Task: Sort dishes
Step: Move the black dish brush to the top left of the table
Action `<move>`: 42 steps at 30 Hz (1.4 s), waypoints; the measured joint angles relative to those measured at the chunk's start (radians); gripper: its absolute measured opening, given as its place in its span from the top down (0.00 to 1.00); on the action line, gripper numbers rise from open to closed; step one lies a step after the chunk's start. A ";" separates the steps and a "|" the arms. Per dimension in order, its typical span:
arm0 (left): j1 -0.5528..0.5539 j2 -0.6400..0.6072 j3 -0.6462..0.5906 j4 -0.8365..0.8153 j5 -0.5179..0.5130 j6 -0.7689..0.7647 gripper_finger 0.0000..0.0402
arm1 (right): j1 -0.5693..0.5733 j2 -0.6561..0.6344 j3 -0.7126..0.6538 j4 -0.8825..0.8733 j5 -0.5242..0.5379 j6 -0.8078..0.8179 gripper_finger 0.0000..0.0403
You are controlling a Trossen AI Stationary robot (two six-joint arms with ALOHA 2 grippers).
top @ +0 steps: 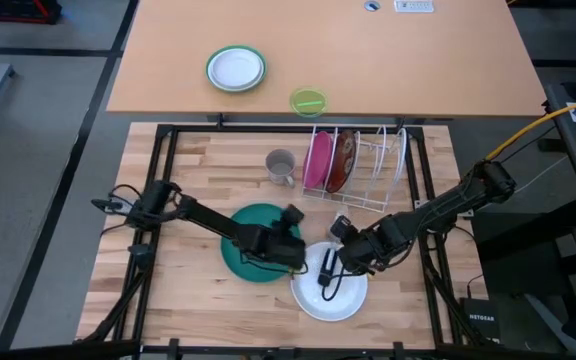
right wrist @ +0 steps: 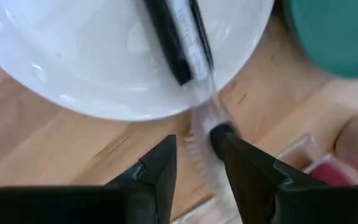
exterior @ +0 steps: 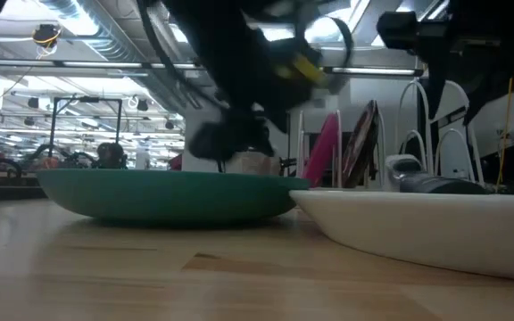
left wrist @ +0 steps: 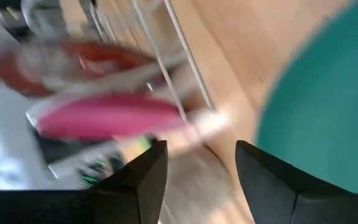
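Down near the counter's [top: 198, 165] front edge: teal-green plate [top: 243, 250] flat on the wood, white plate [top: 330, 290] flat just beside it toward the right, rims close or touching. Across the white plate, a dish brush with a black handle, its clear head sticking out past the rim.

Farther back, wire dish rack [top: 368, 165] holding 2 plates on edge at its left end: pink plate [top: 316, 160] outermost, dark red patterned plate [top: 343, 162] next to it. Remaining slots to the right showing only bare wire. Grey mug [top: 281, 167] standing just left of the rack.

Left gripper [top: 293, 250] poised over the right edge of the teal-green plate, fingers [left wrist: 143, 180] part open, nothing between them. Right gripper [top: 336, 258] above the back rim of the white plate, fingers [right wrist: 157, 174] parted, holding nothing visible.

On the lighter table behind: small white plate with green rim [top: 236, 69] and lime-green bowl [top: 308, 101], well apart from the rest.
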 joint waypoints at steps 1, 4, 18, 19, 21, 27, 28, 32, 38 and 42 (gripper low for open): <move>-0.005 -0.020 0.000 -0.063 0.014 -0.085 0.55 | -0.008 0.000 -0.010 0.031 -0.012 -0.036 0.66; -0.017 -0.076 0.000 -0.217 0.088 -0.301 0.55 | -0.032 0.000 -0.038 0.127 -0.044 -0.142 0.66; -0.046 -0.187 0.001 -0.433 0.304 -0.656 0.55 | -0.170 0.119 -0.059 0.183 -0.187 -0.389 0.66; -0.046 -0.187 0.001 -0.436 0.306 -0.661 0.55 | -0.176 0.133 -0.059 0.185 -0.192 -0.398 0.66; -0.048 -0.187 0.001 -0.435 0.305 -0.663 0.55 | -0.180 0.158 -0.059 0.194 -0.193 -0.420 0.66; -0.048 -0.187 0.001 -0.434 0.306 -0.661 0.55 | -0.179 0.200 -0.056 0.209 -0.155 -0.488 0.66; -0.048 -0.187 0.001 -0.432 0.306 -0.661 0.55 | -0.179 0.205 -0.055 0.209 -0.155 -0.494 0.66; -0.048 -0.186 0.001 -0.433 0.306 -0.661 0.55 | -0.179 0.214 -0.056 0.211 -0.147 -0.495 0.66; -0.048 -0.186 0.001 -0.431 0.306 -0.661 0.55 | -0.179 0.211 -0.040 0.216 -0.131 -0.493 0.76; -0.048 -0.186 0.001 -0.429 0.305 -0.663 0.55 | -0.179 0.213 -0.026 0.220 -0.130 -0.493 0.77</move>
